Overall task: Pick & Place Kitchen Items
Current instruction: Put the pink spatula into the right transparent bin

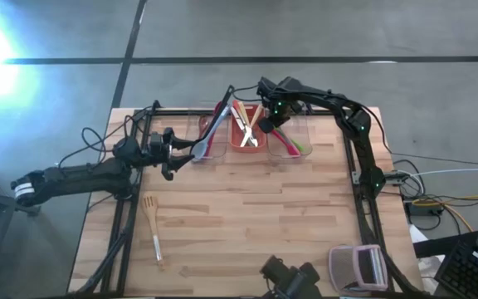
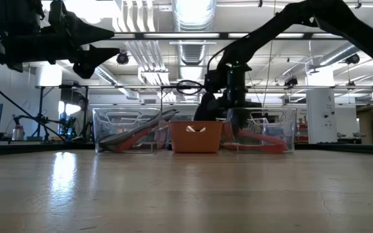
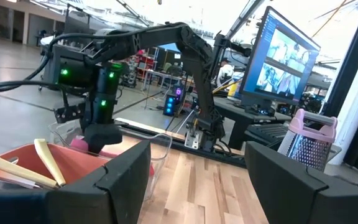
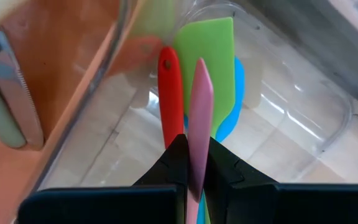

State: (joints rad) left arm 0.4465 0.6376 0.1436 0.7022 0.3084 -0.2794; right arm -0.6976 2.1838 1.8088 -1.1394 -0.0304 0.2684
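Right gripper (image 4: 192, 163) clamps a pink plastic utensil (image 4: 199, 118) over the clear bin (image 1: 293, 137) at the tabletop's (image 1: 247, 224) 1 o'clock.
It is slim, flat and tapered, probably a spatula handle, beside red (image 4: 171, 93) and green (image 4: 207, 59) ones. Left gripper (image 1: 173, 154) hovers open at 10 o'clock.

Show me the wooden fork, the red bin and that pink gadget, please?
Wooden fork (image 1: 150, 218), high view, on its handle.
Red bin (image 2: 195, 138), low view, on its front wall.
Pink gadget (image 1: 358, 267), high view, on its pink frame.
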